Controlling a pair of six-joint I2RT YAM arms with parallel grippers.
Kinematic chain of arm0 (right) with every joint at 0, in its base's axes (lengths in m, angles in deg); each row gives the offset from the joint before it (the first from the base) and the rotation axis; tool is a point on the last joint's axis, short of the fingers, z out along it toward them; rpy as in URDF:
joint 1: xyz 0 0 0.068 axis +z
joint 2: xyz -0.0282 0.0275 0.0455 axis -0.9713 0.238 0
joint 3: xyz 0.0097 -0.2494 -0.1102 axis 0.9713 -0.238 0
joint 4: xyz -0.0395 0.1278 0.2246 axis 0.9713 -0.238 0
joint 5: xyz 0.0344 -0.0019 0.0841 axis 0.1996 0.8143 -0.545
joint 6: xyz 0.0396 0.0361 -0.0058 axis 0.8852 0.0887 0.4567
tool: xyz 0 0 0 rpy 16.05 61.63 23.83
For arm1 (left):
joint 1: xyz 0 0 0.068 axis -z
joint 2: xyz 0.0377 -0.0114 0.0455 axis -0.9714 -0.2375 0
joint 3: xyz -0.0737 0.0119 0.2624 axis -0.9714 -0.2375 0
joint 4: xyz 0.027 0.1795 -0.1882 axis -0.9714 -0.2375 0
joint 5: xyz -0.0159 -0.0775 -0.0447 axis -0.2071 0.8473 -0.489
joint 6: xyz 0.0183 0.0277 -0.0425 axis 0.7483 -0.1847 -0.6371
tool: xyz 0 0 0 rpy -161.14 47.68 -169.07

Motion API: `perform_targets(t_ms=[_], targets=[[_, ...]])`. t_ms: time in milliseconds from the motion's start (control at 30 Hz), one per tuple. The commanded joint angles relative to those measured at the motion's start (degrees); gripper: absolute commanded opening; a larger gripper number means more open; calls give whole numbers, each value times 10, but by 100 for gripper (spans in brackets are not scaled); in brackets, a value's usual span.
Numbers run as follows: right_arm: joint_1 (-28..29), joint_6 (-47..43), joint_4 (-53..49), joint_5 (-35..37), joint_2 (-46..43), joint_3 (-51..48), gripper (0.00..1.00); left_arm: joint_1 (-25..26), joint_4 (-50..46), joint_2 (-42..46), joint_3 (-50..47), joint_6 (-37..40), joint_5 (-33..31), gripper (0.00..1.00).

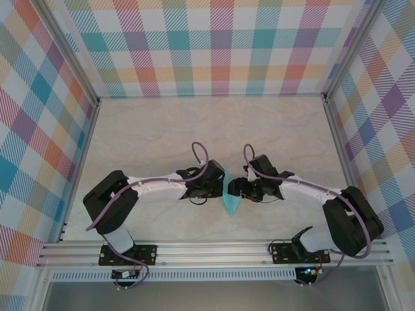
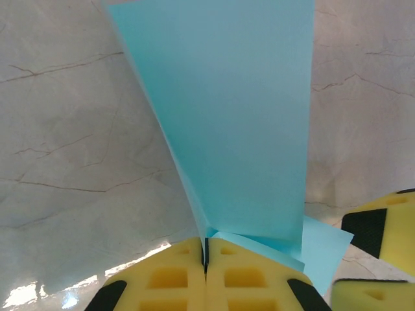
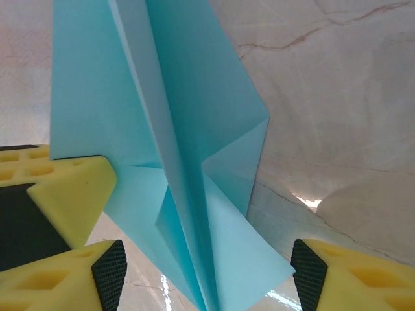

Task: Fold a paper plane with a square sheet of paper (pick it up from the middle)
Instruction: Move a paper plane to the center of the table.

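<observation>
My left jaws are pressed together on the bottom fold of the paper, which stands upright above the near half of the tabletop, my right jaws stand apart around it, and I think this thin, limp sheet is best pinched on its stiffer centre ridge.

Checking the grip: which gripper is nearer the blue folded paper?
Left. The left gripper is shut on an edge of the blue folded paper; the right gripper stands open, fingers either side of it, not pinching.
</observation>
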State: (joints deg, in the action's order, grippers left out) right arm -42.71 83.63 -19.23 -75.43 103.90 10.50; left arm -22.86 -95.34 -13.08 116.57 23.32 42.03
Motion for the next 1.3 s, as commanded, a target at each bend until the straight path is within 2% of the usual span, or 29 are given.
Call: perform_targets(t_ms=[0, 100, 167, 267, 467, 500, 667, 733, 1067, 1267], targets=[[8, 7, -4, 19, 11, 20, 70, -8, 8, 24, -10, 5, 2, 2], [9, 19, -24, 69, 3, 16, 74, -8, 8, 27, -15, 5, 2, 2], [9, 18, -8, 53, 5, 9, 74, -9, 9, 31, -19, 5, 1, 3], [15, 13, 39, -21, 29, 11, 69, -10, 13, 31, -22, 4, 2, 3], [43, 9, 39, -22, 43, 32, 55, -10, 21, 34, -30, -2, 2, 3], [46, 12, 37, -15, 44, 35, 49, -10, 22, 34, -30, -2, 2, 3], [63, 7, 10, 23, 37, 48, 45, -11, 23, 38, -35, -6, 1, 4], [66, 4, -5, 35, 49, 58, 38, -12, 28, 40, -38, -7, 2, 4], [95, -23, -46, 66, 116, 115, 35, -14, 41, 42, -43, -17, 10, 6], [100, -34, -77, 87, 135, 140, 26, -17, 46, 29, -44, -22, 16, 7]])
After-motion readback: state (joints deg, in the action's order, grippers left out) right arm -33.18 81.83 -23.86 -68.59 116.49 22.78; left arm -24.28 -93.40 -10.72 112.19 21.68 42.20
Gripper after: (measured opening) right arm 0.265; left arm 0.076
